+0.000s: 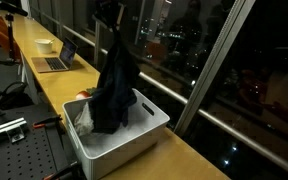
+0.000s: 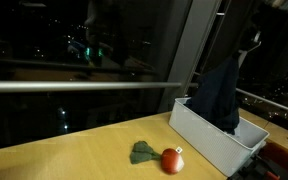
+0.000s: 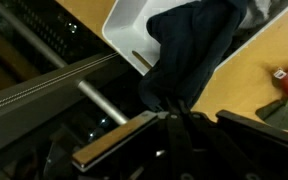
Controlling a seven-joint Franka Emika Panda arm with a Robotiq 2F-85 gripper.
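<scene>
Over the white bin [image 1: 134, 146] — jaws tight on a dark garment [image 1: 114, 90], hem inside.

After-hours office with a lab corner: a long wooden table [image 1: 189, 155] runs beneath tall windows [image 1: 224, 50] showing city lights, carrying an open laptop [image 1: 56, 60] and white cup [image 1: 44, 45], a perforated metal breadboard [image 1: 19, 150] alongside.

Cloth [image 1: 114, 90] hanging into bin [image 1: 144, 128]
</scene>
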